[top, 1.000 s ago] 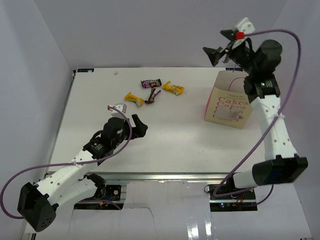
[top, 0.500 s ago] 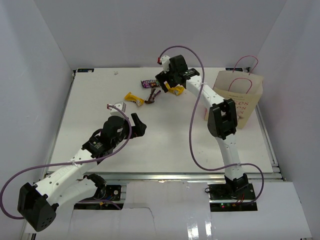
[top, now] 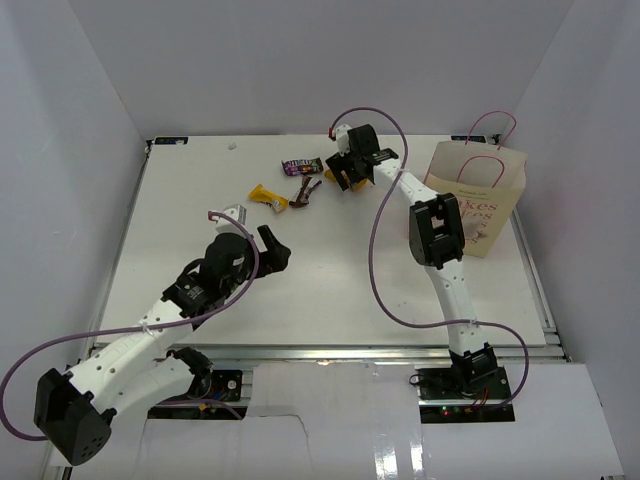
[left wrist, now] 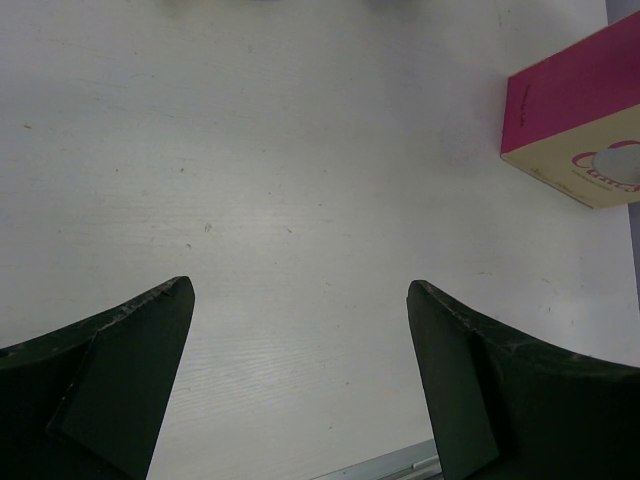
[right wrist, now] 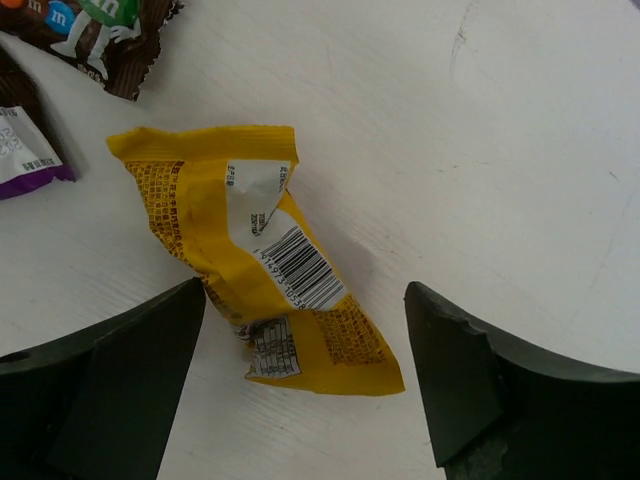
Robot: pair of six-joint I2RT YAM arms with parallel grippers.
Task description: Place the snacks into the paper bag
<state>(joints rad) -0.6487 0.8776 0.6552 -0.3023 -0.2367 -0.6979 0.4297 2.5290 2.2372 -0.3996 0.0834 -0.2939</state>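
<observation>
- White table (top: 330, 290) between pale walls; the paper bag (top: 483, 188) stands upright at its far right.
- My right hand (right wrist: 305, 305) is low over a yellow packet (right wrist: 250, 260), its fingers wide on either side. One finger may be brushing the wrapper; I can't be sure.
- Dark candy bars (top: 302, 166) and a second yellow packet (top: 268, 197) lie just left of it.
- My left hand (left wrist: 300, 300) hovers spread wide and holds nothing, well apart from the snacks.
</observation>
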